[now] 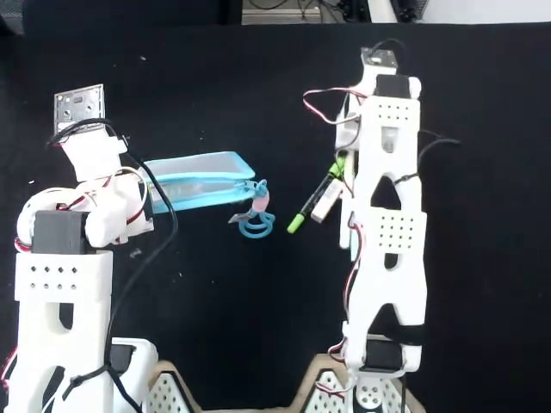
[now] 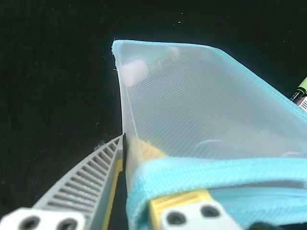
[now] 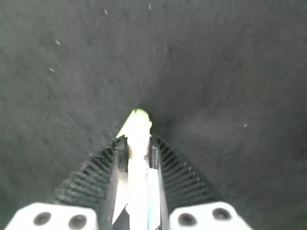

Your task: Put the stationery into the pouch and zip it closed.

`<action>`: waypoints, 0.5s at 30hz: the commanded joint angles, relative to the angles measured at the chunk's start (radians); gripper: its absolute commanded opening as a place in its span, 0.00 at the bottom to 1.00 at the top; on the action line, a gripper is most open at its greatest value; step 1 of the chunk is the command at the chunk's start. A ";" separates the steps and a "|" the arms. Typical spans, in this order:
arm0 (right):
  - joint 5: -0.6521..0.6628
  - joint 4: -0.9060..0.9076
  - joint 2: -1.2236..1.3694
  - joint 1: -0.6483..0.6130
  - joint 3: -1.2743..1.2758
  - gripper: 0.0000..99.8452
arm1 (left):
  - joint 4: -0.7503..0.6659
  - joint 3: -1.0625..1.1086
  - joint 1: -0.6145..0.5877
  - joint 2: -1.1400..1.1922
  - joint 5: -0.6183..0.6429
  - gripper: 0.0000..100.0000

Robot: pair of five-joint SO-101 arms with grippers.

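pouch [image 1: 202, 176]: light blue and translucent, held up off the cloth by the left gripper, left of centre in the high view, long axis roughly left to right. its zip edge faces the lower side of the frame. a blue ring pull [image 1: 256, 222] shows just off the pouch's right end. whether the zip is open cannot be told. in the left wrist view the pouch [image 2: 201, 110] has a small pale item showing through the mesh at its far corner.

green marker [image 1: 312, 205]: centre of the high view, tilted with its green tip pointing lower left. it sits right of the ring pull and apart from it, with bare black cloth between them.

open room: the table [image 1: 215, 86] is bare above the pouch and below it. the marker tip [image 2: 300, 91] shows at the right edge of the left wrist view, just past the pouch's border.

left gripper [image 1: 153, 200]: at the pouch's left end. in its wrist view the gripper [image 2: 136, 165] is narrowed onto the zip edge, a grey ribbed finger [image 2: 81, 187] on one side and a yellow-tipped part on the other.

right gripper [image 1: 337, 176]: right of centre in the high view, clamped on a white pen-like item beside the marker's upper end. in its wrist view the gripper [image 3: 138, 146] is pinched tight, and the marker's green end shows past the fingertips over dark cloth.
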 commanded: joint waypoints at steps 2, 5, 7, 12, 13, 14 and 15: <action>0.002 0.035 -0.259 -0.009 0.170 0.01 | -0.017 -0.004 0.001 0.003 0.000 0.04; 0.003 0.034 -0.429 -0.031 0.321 0.01 | -0.017 -0.004 0.001 0.003 0.000 0.04; 0.003 0.032 -0.538 -0.046 0.421 0.01 | -0.017 -0.002 0.001 0.003 0.000 0.04; 0.040 0.008 -0.783 -0.084 0.631 0.01 | -0.017 -0.001 0.001 0.003 0.000 0.04; 0.046 0.009 -0.832 -0.091 0.668 0.01 | -0.017 -0.001 0.001 0.003 0.000 0.04; 0.052 0.009 -0.886 -0.097 0.707 0.01 | -0.017 -0.001 0.001 0.003 0.000 0.04; 0.055 0.009 -0.941 -0.104 0.743 0.01 | -0.017 -0.001 0.001 0.003 0.000 0.04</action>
